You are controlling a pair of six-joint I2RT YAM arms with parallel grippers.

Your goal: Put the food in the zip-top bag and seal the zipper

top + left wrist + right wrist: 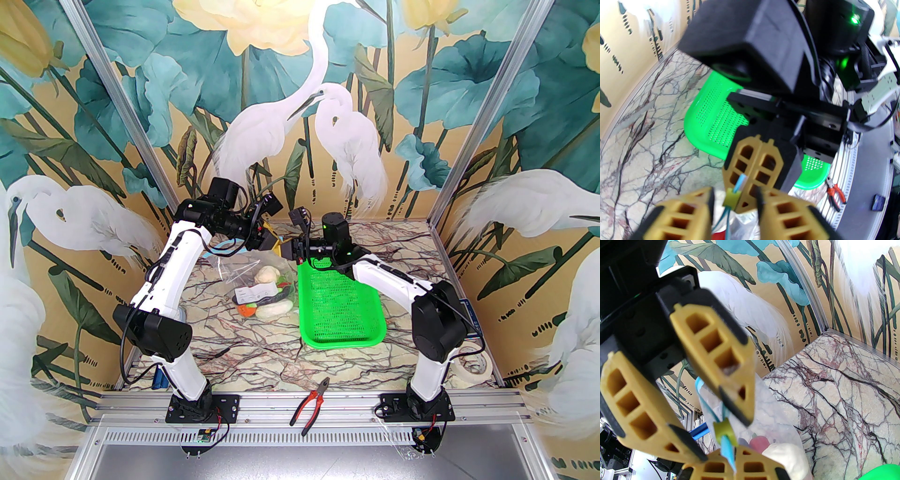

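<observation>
Two grippers meet tip to tip above a marble-veined table [262, 347] walled on three sides by a mural [300, 117] of white egrets and teal leaves. The left gripper [734, 196] stands with its jaws narrowly apart around a yellow-green slider [724, 429]. Facing it, the right gripper [733, 454] is pinched tight on the zipper [703, 401]. The zip-top bag [253, 276] hangs below both, its bottom resting on the table with the food [269, 300] inside. A green mesh basket [342, 309] lies just beneath the right gripper. Red-handled pliers [311, 403] lie well away, on the near rail.
</observation>
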